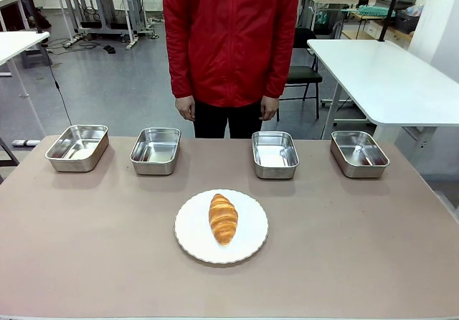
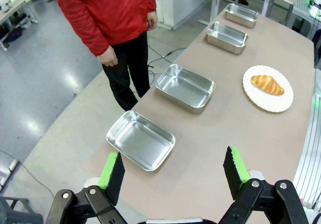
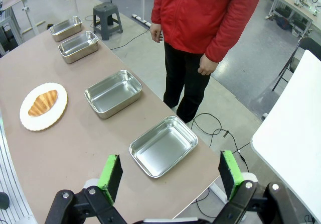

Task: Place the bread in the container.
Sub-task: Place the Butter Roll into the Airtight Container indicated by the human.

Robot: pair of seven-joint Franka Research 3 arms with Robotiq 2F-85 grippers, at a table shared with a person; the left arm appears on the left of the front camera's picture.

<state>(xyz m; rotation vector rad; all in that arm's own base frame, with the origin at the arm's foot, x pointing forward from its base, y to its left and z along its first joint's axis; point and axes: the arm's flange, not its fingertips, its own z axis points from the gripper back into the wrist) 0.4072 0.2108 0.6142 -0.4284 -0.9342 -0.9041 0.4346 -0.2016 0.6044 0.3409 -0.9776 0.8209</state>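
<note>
Left wrist view: left hand (image 2: 173, 156) spread and empty, bread (image 2: 267, 85) on its plate (image 2: 273, 104) well ahead and right of it; pick-up step judged not begun, requiring a reach there.

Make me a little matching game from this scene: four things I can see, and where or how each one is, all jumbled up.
Things:
1. croissant
2. round white plate
3. four steel trays
4. left gripper

States:
A. empty, in a row along the far side of the table
B. jaws wide open, holding nothing
C. lying on the plate
D. mid-table, nearer the robot than the trays

Pairs: 1-C, 2-D, 3-A, 4-B.
</note>
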